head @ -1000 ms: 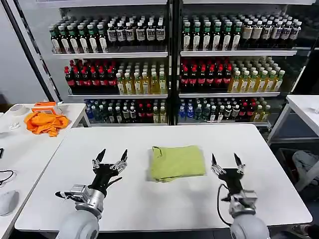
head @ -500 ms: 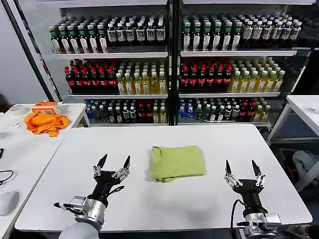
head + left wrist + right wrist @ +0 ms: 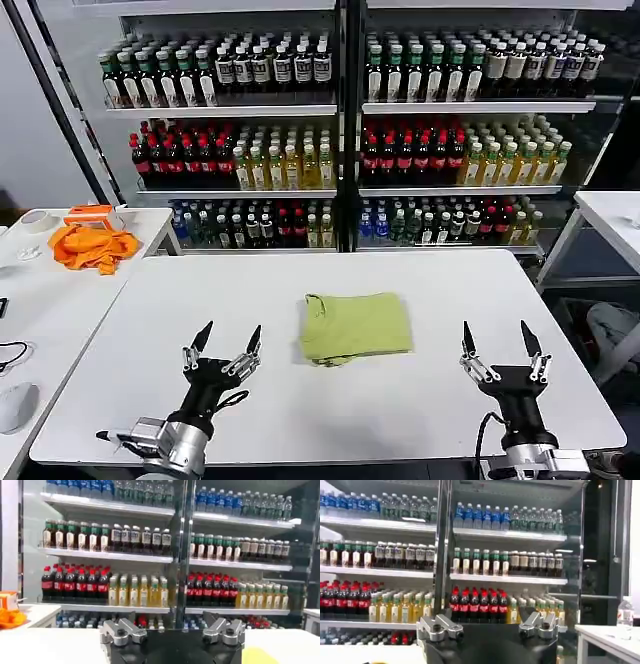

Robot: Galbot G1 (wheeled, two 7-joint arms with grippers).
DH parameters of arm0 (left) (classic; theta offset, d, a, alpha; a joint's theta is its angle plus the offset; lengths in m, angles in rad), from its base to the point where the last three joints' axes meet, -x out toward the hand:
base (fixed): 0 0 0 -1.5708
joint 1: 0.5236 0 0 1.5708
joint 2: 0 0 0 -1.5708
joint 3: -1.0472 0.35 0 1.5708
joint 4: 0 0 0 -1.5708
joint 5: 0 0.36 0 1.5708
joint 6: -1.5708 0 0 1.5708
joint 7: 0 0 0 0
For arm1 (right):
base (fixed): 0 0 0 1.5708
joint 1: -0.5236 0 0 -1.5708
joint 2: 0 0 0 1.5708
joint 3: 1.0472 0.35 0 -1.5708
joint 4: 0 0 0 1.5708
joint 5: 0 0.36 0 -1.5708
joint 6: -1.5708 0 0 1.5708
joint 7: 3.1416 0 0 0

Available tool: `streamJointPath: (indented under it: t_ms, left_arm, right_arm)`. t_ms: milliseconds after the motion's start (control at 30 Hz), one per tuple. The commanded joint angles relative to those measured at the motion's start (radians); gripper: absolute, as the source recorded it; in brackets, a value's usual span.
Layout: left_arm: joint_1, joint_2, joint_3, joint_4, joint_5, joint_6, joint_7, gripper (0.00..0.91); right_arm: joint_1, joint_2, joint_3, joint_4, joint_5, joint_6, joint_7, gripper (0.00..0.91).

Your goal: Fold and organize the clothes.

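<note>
lime-green t-shirt (image 3: 356,326) is lying folded at mid-table, long axis running left to right, between and slightly beyond the spread-fingered left gripper (image 3: 226,338) (the nearer one) and the equally splayed right gripper (image 3: 501,339), both hovering empty near the white table (image 3: 140,320) front edge

The T-shirt (image 3: 356,326) sitting between the two grippers is looking like soft matt cotton, folded flat with a few gentle creases, and the white table (image 3: 300,400) under it is showing a smooth, slightly satin top. Both the left gripper (image 3: 226,343) and right gripper (image 3: 498,340) are showing matt black pointed fingers with silvery metal knuckle pieces. Way beyond them the bottles (image 3: 300,160) are looking glossy behind shiny glass doors, and off past the left gripper an orange cloth (image 3: 93,246) is lying crumpled and matt.
</note>
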Motion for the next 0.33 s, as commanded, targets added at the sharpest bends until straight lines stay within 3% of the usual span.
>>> streamJointPath:
  t_ms: [33, 333]
  left_arm:
    - [0.058, 0.002, -0.010, -0.053, 0.031, 0.005, 0.009, 0.907]
    - [0.069, 0.009, -0.033, -0.063, 0.031, 0.011, 0.014, 0.907]
  right_arm:
    - [-0.040, -0.002, 0.007, 0.054, -0.013, 0.000, -0.002, 0.907]
    - [-0.044, -0.022, 0.010, 0.076, -0.006, -0.032, 0.012, 0.907]
